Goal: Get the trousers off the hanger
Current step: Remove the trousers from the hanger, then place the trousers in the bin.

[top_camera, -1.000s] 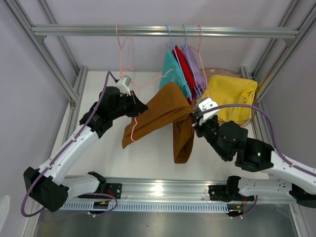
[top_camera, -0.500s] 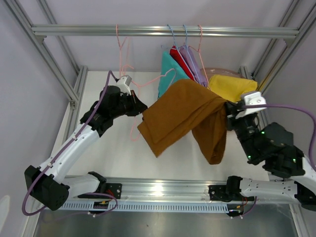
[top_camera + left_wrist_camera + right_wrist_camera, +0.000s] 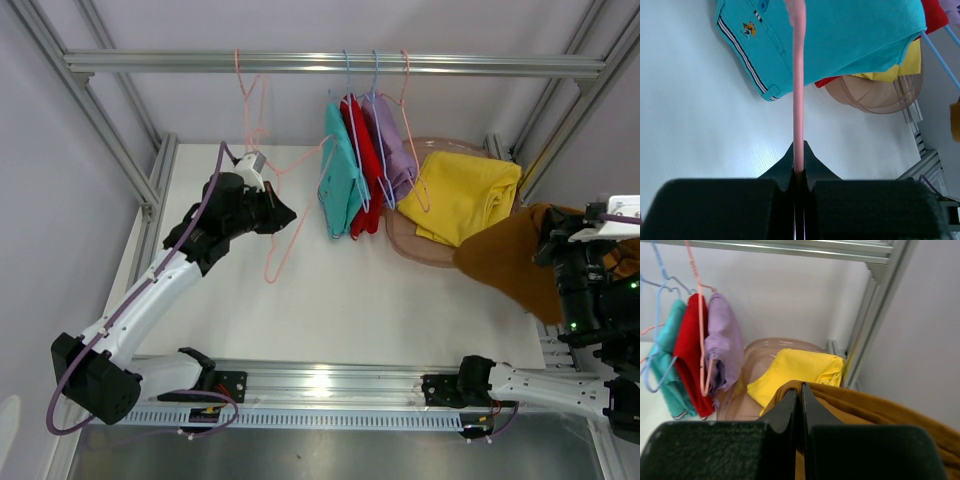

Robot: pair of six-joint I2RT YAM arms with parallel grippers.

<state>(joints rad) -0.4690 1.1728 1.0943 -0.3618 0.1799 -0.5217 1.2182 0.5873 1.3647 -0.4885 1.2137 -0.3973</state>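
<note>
My right gripper (image 3: 558, 248) (image 3: 801, 388) is shut on a fold of the brown trousers (image 3: 508, 262) (image 3: 867, 411), which hang from it at the table's far right, free of any hanger. My left gripper (image 3: 288, 214) (image 3: 798, 169) is shut on the bare pink hanger (image 3: 270, 270) (image 3: 799, 100). Teal trousers (image 3: 338, 185) (image 3: 830, 40), red trousers (image 3: 362, 170) (image 3: 690, 355) and lavender trousers (image 3: 390, 160) (image 3: 722, 345) hang on hangers from the top rail (image 3: 330, 62). The yellow trousers (image 3: 462, 195) (image 3: 800, 370) lie in the pinkish tub (image 3: 405, 240) (image 3: 755, 360).
Aluminium frame posts (image 3: 560, 100) stand close to my right gripper, with a grey wall behind. White tabletop (image 3: 330, 300) lies between the arms. Another pink hanger hook (image 3: 245, 85) hangs from the rail at the left.
My right gripper has swung far to the right, pulling the brown trousers off the pink hanger. The hanger is now bare. The left arm has hardly moved.
</note>
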